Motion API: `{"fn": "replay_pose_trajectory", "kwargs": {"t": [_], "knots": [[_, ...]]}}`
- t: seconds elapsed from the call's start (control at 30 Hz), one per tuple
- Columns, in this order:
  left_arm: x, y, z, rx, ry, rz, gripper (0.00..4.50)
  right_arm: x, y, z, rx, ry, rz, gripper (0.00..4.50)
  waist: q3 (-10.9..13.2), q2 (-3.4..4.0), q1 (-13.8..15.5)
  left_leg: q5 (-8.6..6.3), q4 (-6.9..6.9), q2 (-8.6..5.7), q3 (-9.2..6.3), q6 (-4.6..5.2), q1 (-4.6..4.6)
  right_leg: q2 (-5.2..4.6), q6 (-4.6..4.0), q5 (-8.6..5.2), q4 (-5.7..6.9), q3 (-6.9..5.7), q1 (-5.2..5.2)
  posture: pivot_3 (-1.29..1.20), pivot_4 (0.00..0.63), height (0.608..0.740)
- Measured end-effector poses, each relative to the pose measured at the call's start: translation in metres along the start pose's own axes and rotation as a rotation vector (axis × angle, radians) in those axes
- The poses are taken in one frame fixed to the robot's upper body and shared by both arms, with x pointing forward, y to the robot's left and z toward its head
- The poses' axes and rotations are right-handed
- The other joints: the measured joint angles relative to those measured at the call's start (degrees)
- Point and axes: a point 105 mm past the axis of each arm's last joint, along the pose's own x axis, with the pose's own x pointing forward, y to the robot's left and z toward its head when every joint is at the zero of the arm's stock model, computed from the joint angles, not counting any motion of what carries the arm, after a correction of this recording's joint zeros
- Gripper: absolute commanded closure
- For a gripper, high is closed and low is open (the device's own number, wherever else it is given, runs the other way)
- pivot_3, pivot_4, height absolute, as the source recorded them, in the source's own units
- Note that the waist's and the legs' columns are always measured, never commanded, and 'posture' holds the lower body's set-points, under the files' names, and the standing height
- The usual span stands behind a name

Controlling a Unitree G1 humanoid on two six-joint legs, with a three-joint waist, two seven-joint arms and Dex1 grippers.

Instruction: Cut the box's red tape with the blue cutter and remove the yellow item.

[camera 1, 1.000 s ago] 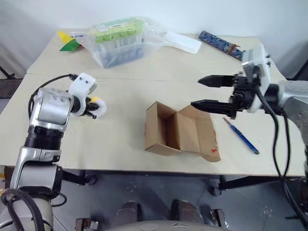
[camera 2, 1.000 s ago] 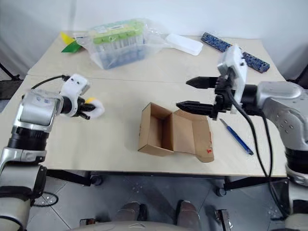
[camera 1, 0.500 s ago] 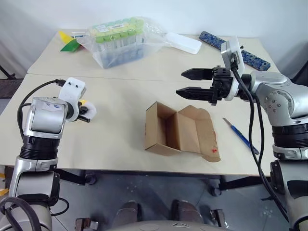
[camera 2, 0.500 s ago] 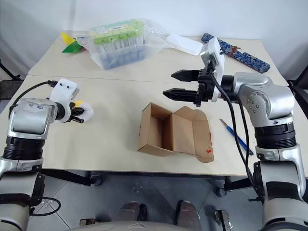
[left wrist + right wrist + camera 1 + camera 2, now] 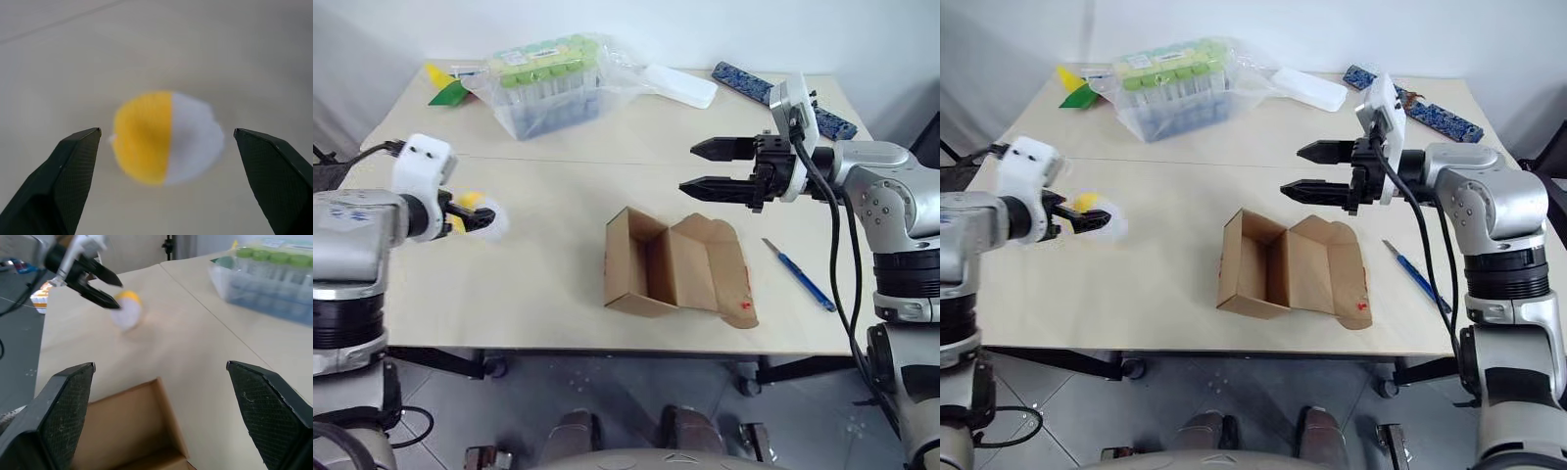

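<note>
The yellow item (image 5: 166,138) is a small round object, bright yellow on one half and whitish on the other, with the colour boundary running straight across it. It sits at about 9 o'clock on the table (image 5: 548,284), just in front of the left gripper (image 5: 465,217). In the left wrist view it lies between the two black fingers (image 5: 68,176), which are spread wide and clear of it on both sides; its outline is blurred, and whether it rests on the table surface cannot be determined.

The box (image 5: 671,269) stands near the centre of the table, well apart from the yellow item. It is plain brown cardboard, its flaps are folded outward and its interior is open to view. A remnant of the red tape (image 5: 745,305) shows as a small red mark on the flap at the box's 4 o'clock corner.

The blue cutter (image 5: 799,274) lies flat on the table at 3 o'clock from the box, near but not touching it, aligned diagonally.

The right gripper (image 5: 705,166) hovers above the table at about 1 o'clock from the box, pointing toward the robot's left. Its fingers are spread wide and hold nothing.

At 11 o'clock on the table stands a clear tub of green-capped tubes (image 5: 548,83) inside a plastic bag. A flat patterned blue case (image 5: 754,83) lies at 1 o'clock.
</note>
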Motion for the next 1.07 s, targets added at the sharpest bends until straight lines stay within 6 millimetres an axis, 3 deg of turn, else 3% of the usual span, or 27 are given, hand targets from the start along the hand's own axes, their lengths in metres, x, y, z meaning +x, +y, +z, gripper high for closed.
{"fn": "replay_pose_trajectory", "kwargs": {"t": [0.13, 0.3, 0.47, 0.57, 0.63, 0.7, 0.8, 1.07], "knots": [[-0.014, -0.010, -0.004, 0.065, -0.063, -0.082, 0.05, -0.006, -0.002, -0.003, 0.001, 0.011, -0.018, 0.00, 0.01, 0.02, 0.03, -0.01, -0.01, 0.29, 0.01, -0.03, 0.01, 0.00, -0.01, -0.01, -0.01, 0.02, 0.00, 0.00, 0.150, 0.740], [-0.028, -0.056, 0.009, 0.221, -0.392, -0.316, 0.05, -0.016, -0.004, -0.010, 0.010, 0.025, -0.055, 0.00, 0.01, 0.02, 0.29, -0.03, 0.03, 0.31, 0.04, -0.03, -0.03, -0.01, -0.02, 0.00, -0.12, 0.01, 0.04, 0.00, 0.150, 0.740], [-0.026, -0.094, -0.030, 0.230, -0.427, -0.499, 0.05, -0.059, -0.012, -0.035, 0.022, 0.066, -0.184, 0.00, 0.01, 0.02, 0.37, -0.05, -0.01, 0.33, 0.34, -0.03, -0.03, 0.02, -0.02, 0.00, -0.18, -0.04, 0.04, 0.00, 0.150, 0.740], [-0.029, -0.106, -0.046, 0.240, -0.417, -0.603, 0.05, -0.082, -0.009, -0.046, 0.010, 0.082, -0.227, 0.00, 0.01, 0.02, 0.33, -0.05, -0.01, 0.36, 0.50, -0.02, 0.02, 0.02, -0.03, -0.01, -0.23, 0.00, 0.06, 0.00, 0.150, 0.740], [-0.031, -0.109, -0.067, 0.240, -0.362, -0.669, 0.05, -0.105, -0.001, -0.065, 0.008, 0.129, -0.245, 0.00, 0.00, 0.03, 0.45, -0.08, -0.03, 0.38, 0.61, 0.02, 0.05, 0.04, -0.03, -0.01, -0.32, -0.04, 0.12, 0.00, 0.150, 0.740], [-0.029, -0.101, -0.093, 0.191, -0.281, -0.695, 0.05, -0.140, 0.007, -0.101, 0.048, 0.241, -0.288, 0.00, 0.00, 0.04, 0.94, -0.13, -0.10, 0.36, 0.74, 0.11, 0.11, 0.04, -0.03, -0.01, -0.53, -0.05, 0.21, 0.00, 0.150, 0.740], [-0.023, -0.086, -0.105, 0.129, -0.270, -0.663, 0.05, -0.170, 0.020, -0.143, 0.093, 0.366, -0.303, 0.00, 0.01, 0.06, 1.17, -0.14, 0.01, 0.43, 1.02, 0.20, 0.13, 0.02, -0.04, -0.01, -0.66, 0.03, 0.21, 0.00, 0.150, 0.740], [-0.028, -0.080, -0.096, 0.126, -0.376, -0.653, 0.05, -0.196, 0.013, -0.155, 0.038, 0.331, -0.444, 0.00, 0.02, 0.10, -0.06, -0.17, -0.23, 0.61, 1.14, 0.16, 0.92, -0.02, -0.20, 0.09, -0.57, 0.35, 0.46, 0.00, 0.150, 0.740]]}}
